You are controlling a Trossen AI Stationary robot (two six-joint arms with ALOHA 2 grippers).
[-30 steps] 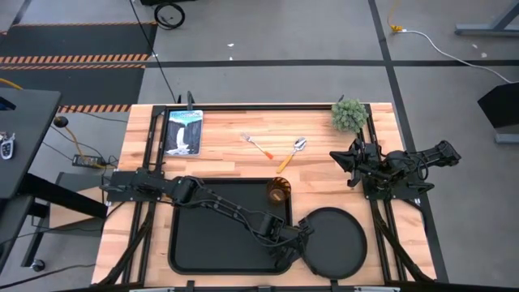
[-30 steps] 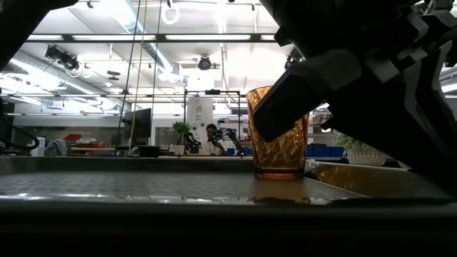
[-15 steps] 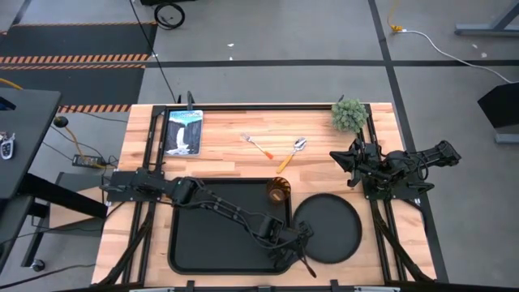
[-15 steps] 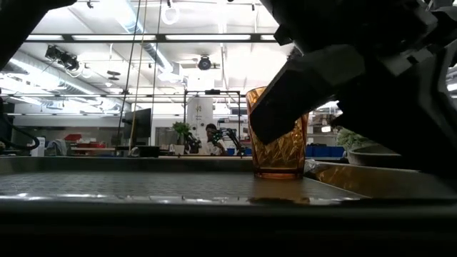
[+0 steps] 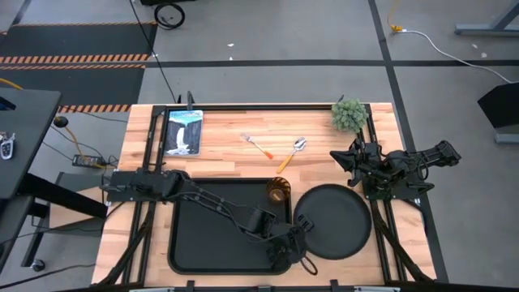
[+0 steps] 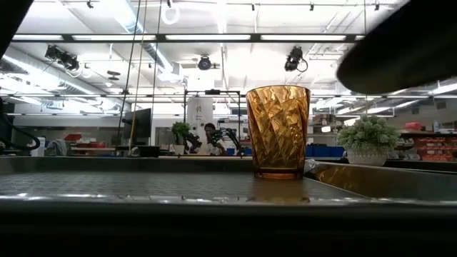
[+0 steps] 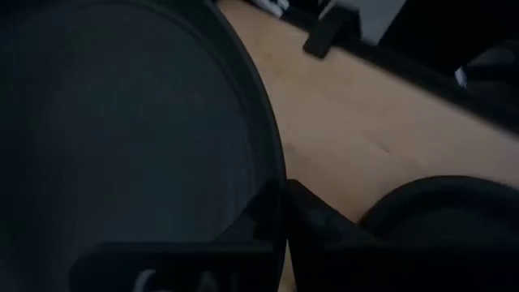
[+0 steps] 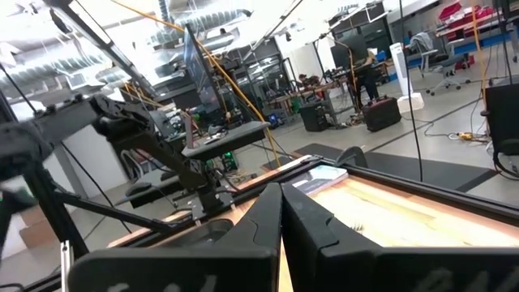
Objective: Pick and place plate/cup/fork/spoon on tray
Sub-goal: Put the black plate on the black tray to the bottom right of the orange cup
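The wooden table (image 5: 219, 154) carries the black tray (image 5: 203, 239) at its near left part, and the round black plate (image 5: 336, 223) is held up just beside the tray's right edge, in the air. The left pincer (image 5: 298, 243) is at the plate's left rim with its fingers closed on that rim, while the right pincer (image 5: 339, 159) waits at the right side of the table with its fingers together and empty. The amber cup (image 5: 278, 191) stands upright in the tray's far right corner, and the fork (image 5: 258, 146) and the spoon (image 5: 291, 153) lie on the wood behind the tray.
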